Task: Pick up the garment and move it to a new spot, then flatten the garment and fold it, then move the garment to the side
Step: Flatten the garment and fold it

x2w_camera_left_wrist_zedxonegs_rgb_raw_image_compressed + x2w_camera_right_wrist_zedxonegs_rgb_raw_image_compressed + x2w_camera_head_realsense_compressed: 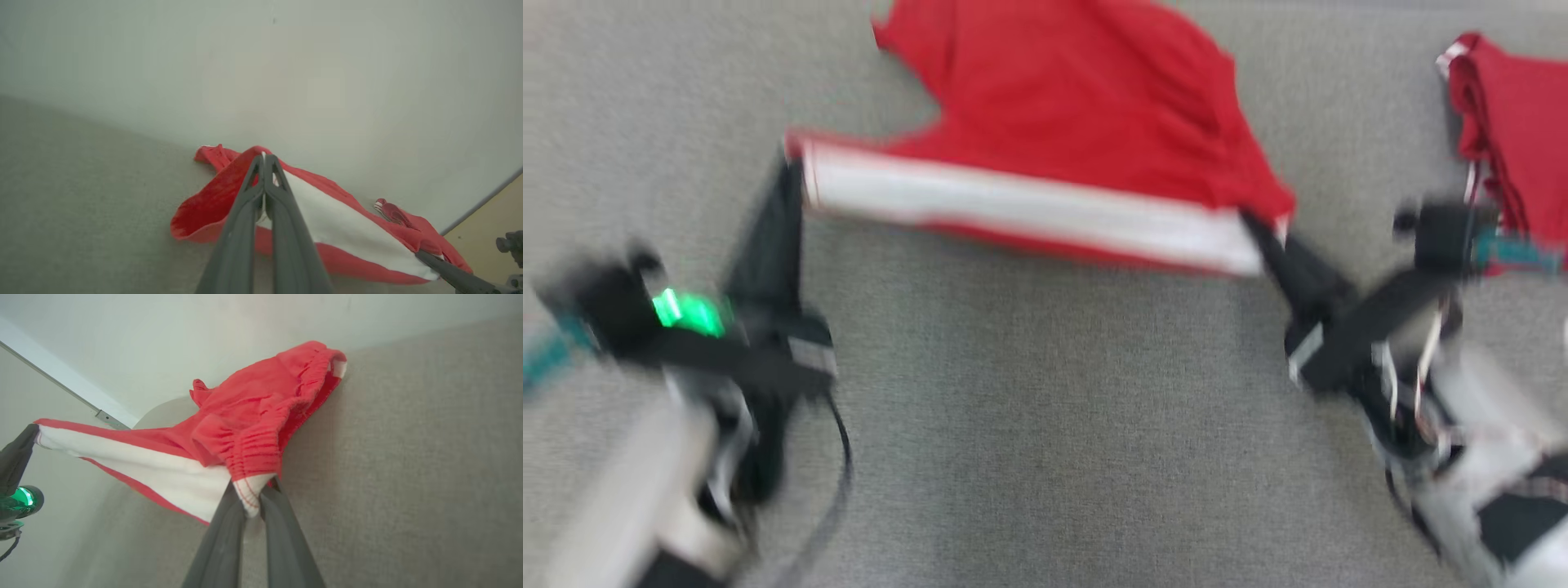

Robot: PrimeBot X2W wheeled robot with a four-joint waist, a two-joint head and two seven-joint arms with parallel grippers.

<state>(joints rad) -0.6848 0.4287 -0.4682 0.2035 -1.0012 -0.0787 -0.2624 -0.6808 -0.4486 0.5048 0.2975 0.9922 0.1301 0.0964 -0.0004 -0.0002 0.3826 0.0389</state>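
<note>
The garment is a pair of red shorts with a white side stripe, stretched out over the grey cloth surface. My left gripper is shut on one end of the white-striped edge, seen close in the left wrist view at the garment where my left gripper pinches it. My right gripper is shut on the other end, at the elastic waistband of the garment, with my right gripper pinching the white corner. The stripe edge hangs taut between both. The head view is blurred.
A second red cloth lies at the far right of the grey surface. A pale wall rises behind the surface. The near part of the surface is bare.
</note>
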